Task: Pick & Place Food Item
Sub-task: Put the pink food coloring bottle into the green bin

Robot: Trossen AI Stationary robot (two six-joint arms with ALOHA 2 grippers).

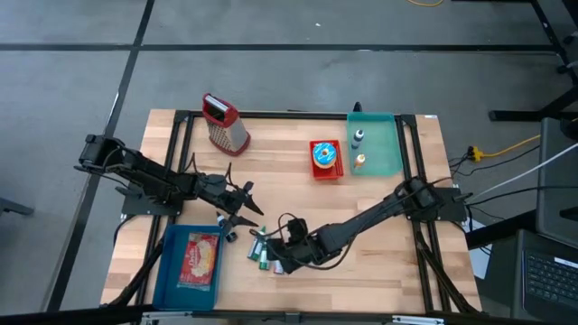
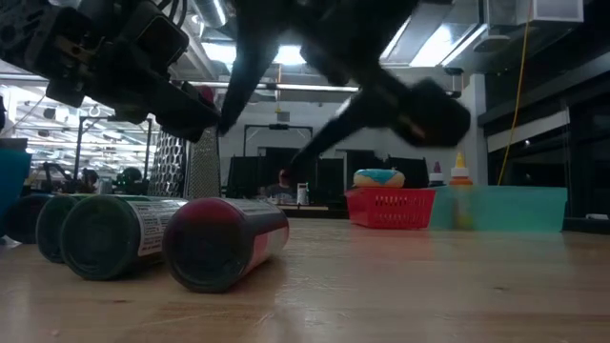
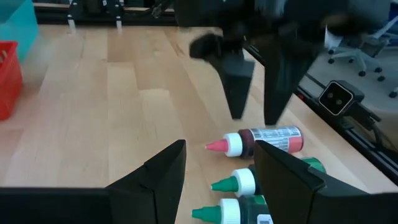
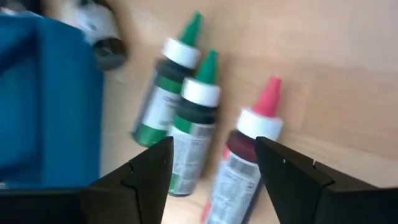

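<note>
On the wooden tabletop point(image 1: 379, 262), three small squeeze bottles are lying side by side just beside the blue tray point(image 1: 167, 271): two green bottles point(image 4: 163, 93) nearest the tray and the red bottle point(image 4: 245, 149) on their far side from it. They are lying close together, and the two green ones seem to be touching.

The right tool point(image 1: 278, 257) is hanging directly over this cluster, its two dark fingers point(image 4: 146, 171) spread apart with nothing between them; seen from its wrist, the bottles are showing in the gap below, with the red bottle under one finger. The left wrist camera is showing the same fingers pointing down just above the red bottle, apart from it.

The left tool point(image 1: 242, 209) is hovering near the bottles, just beyond the blue tray's upper corner, and its fingers point(image 3: 158, 177) are also standing apart and gripping nothing.

Inside the blue tray a red-and-yellow food packet point(image 1: 200, 257) is lying flat. Well away from the bottles, toward the tabletop's far edge, a red basket point(image 1: 326, 160) is holding a frosted doughnut point(image 1: 325, 154), a teal tray point(image 1: 386, 144) with two small bottles is standing just beside it, and a metal grater point(image 1: 224, 125) with a red top is standing well apart from the basket.
</note>
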